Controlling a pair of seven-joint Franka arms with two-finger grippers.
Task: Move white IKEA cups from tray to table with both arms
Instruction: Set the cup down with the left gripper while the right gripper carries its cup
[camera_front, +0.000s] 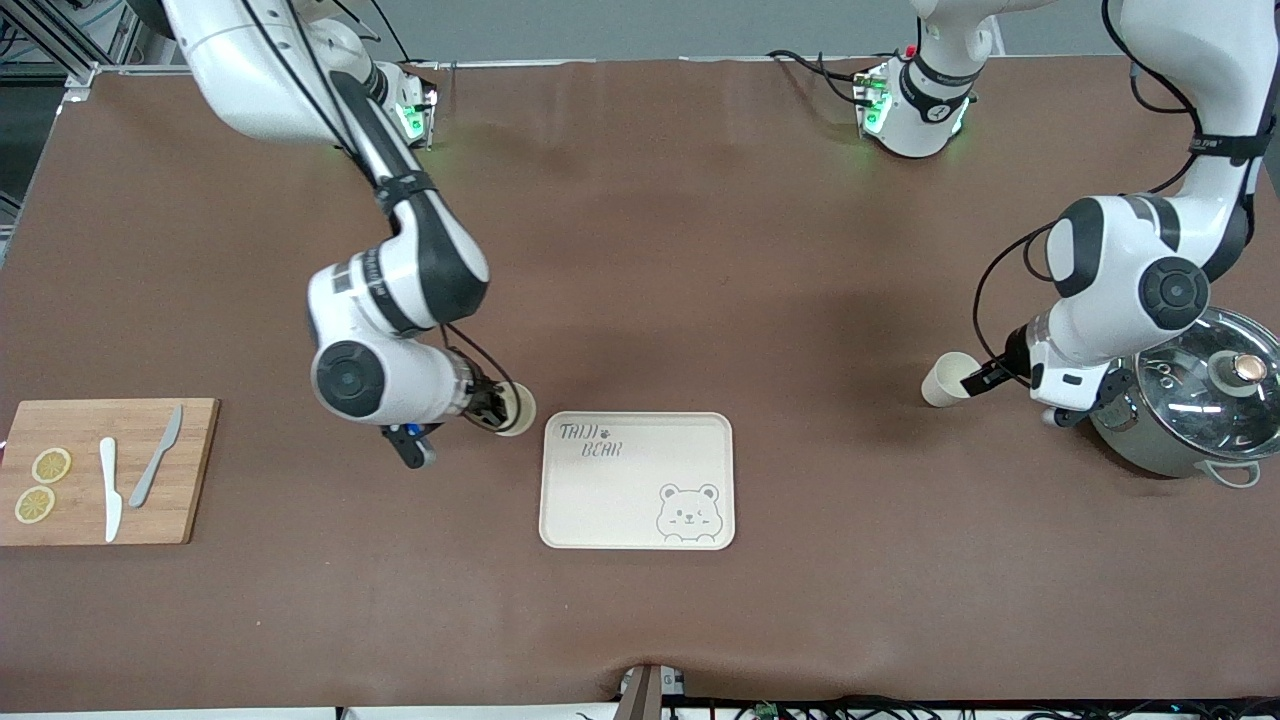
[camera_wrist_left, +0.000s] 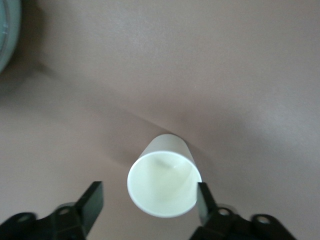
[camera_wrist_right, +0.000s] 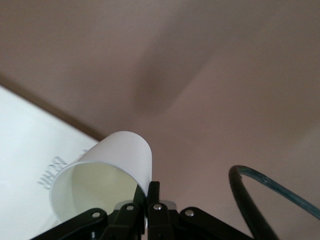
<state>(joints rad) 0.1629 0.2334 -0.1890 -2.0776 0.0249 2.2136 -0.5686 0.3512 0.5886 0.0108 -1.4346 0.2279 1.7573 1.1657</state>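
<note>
Beside the tray (camera_front: 638, 481), toward the right arm's end: right claw (camera_front: 494, 407) clamped on one cup's (camera_front: 518, 410) rim. Near the pot (camera_front: 1195, 405): left claw (camera_front: 983, 378) spread apart around the second cup (camera_front: 945, 378), standing on the bench (camera_front: 700, 250).

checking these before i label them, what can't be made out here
- Right gripper, front view: its own wrist covers where the fingers meet the cup beside the tray.
- That cup's base, right wrist view: cut off by the edge.
- Pot, front view: partly under the left arm, cut by the edge.
- Left gripper, left wrist view: open around the second cup; touching or apart is unclear.
</note>
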